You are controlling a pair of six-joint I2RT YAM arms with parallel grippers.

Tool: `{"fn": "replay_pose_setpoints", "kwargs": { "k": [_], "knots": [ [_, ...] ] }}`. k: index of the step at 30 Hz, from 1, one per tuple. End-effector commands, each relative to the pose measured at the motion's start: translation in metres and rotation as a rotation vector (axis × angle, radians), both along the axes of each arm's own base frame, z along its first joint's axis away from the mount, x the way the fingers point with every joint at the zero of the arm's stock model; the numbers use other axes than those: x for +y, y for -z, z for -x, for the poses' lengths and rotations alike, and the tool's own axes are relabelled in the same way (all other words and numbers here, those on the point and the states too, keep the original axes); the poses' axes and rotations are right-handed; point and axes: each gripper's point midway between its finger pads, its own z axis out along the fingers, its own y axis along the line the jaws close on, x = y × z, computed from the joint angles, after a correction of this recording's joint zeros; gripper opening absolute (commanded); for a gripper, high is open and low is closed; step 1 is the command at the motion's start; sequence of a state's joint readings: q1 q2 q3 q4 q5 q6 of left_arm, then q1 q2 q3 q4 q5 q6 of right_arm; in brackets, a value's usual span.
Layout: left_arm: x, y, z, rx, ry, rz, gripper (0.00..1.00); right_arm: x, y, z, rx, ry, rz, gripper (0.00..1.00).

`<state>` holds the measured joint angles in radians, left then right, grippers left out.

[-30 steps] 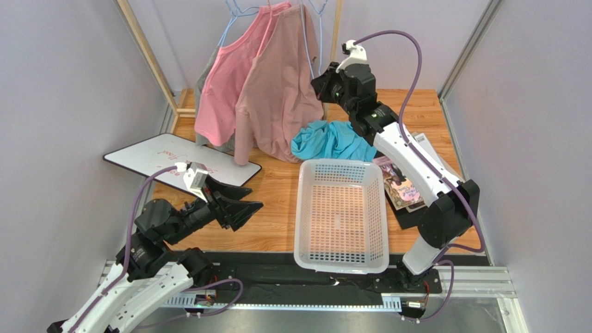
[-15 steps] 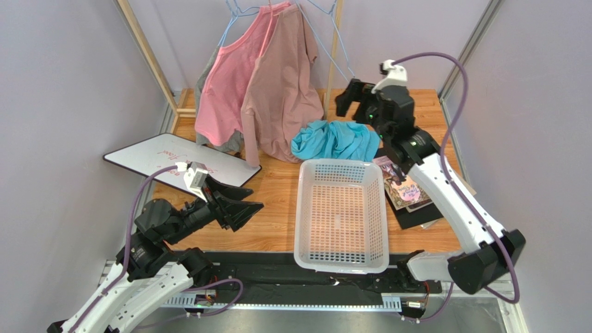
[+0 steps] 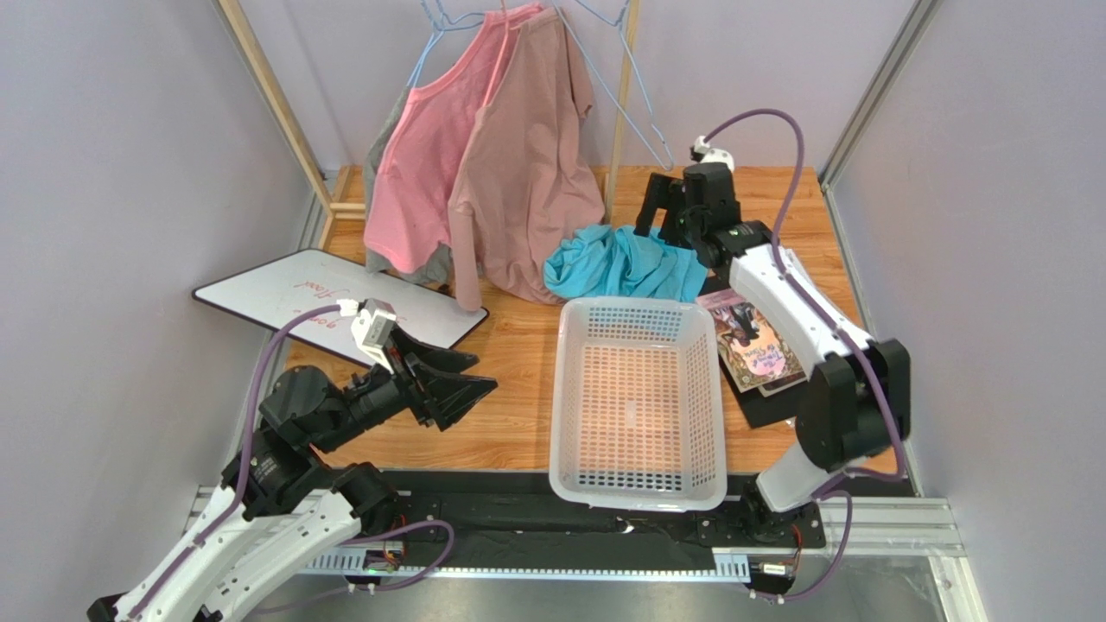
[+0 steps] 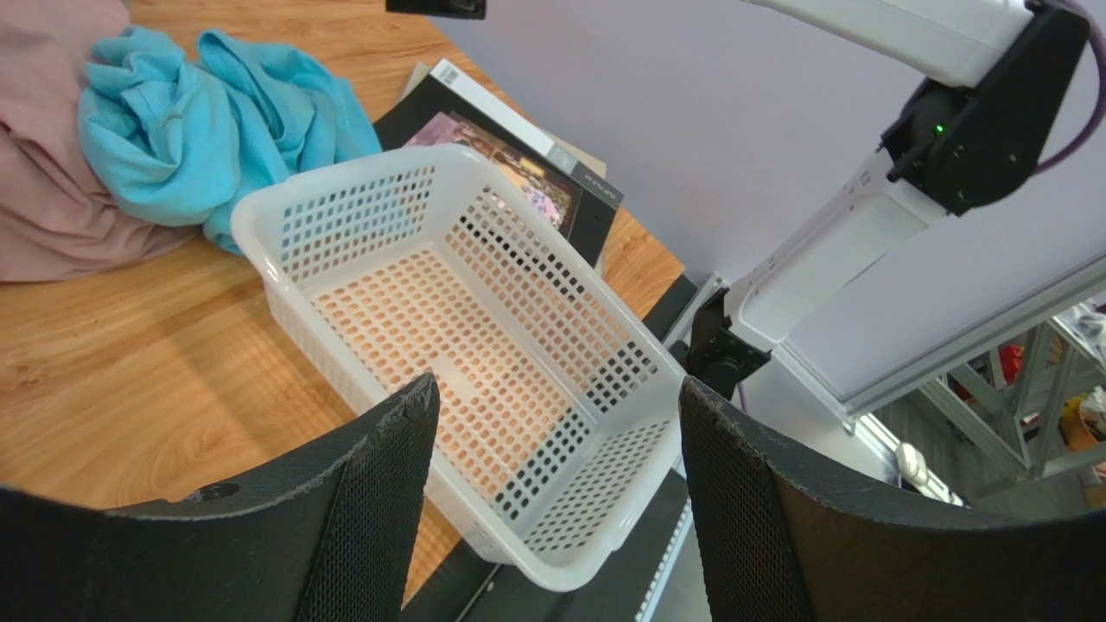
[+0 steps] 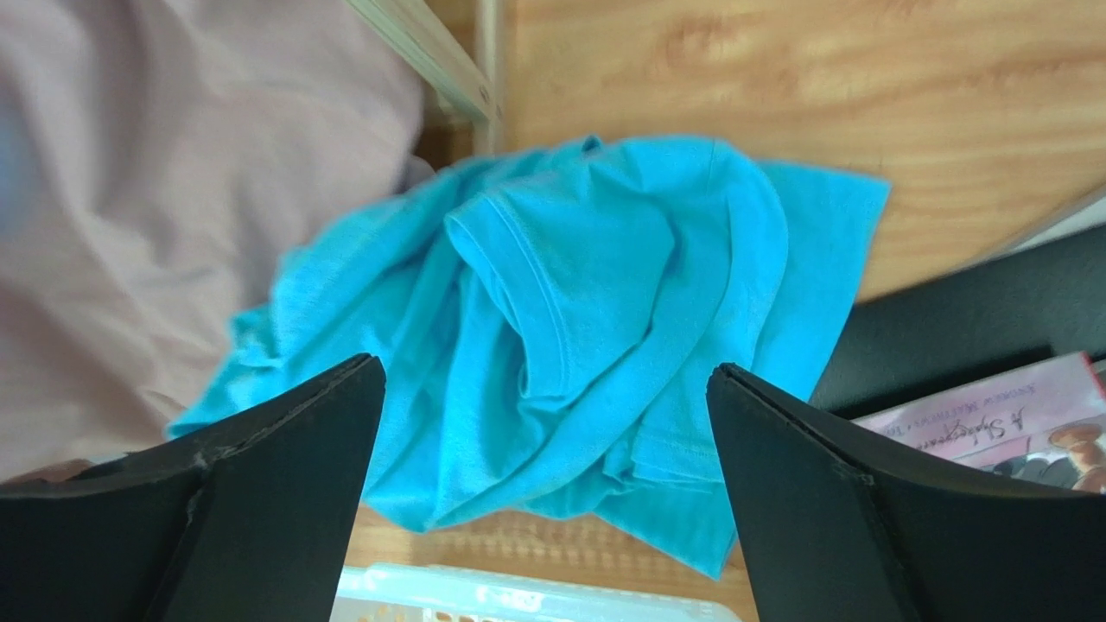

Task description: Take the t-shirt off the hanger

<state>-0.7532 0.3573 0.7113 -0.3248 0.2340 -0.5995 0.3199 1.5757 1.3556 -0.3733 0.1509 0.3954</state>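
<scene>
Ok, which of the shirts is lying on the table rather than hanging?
The turquoise t-shirt, crumpled on the wood beyond the white basket; the pink shirt and brownish shirt hang on hangers.

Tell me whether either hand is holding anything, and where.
Nothing. The right hand hangs open above the t-shirt; the left hand is open and empty too.

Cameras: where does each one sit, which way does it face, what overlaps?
Top external: above and behind the bases, looking down over the table; right arm whole, left arm cut off at the elbow by the bottom edge, left gripper and right gripper open.
Left wrist: high over the near table, facing right across the basket; own fingers at bottom, right arm beyond.
Right wrist: over the far table, facing down at the t-shirt; own fingers frame it.
Shared: all three show t-shirt and basket.
</scene>
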Motion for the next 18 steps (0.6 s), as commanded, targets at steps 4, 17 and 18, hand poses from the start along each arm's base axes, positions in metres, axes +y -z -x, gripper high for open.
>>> {"fn": "replay_pose_setpoints", "kwargs": {
  "k": [4, 17, 18],
  "knots": [
    [-0.011, 0.004, -0.006, 0.019, 0.019, 0.0, 0.73, 0.02, 0.067, -0.022, 0.236, -0.097, 0.002, 1.0],
    [-0.017, 0.011, -0.01, 0.046, 0.03, -0.006, 0.73, 0.012, 0.151, -0.012, 0.426, -0.079, 0.081, 1.0],
    [-0.018, 0.011, -0.01, 0.045, 0.03, -0.003, 0.73, 0.011, 0.156, -0.01, 0.437, -0.08, 0.083, 0.99]
  ]
}}
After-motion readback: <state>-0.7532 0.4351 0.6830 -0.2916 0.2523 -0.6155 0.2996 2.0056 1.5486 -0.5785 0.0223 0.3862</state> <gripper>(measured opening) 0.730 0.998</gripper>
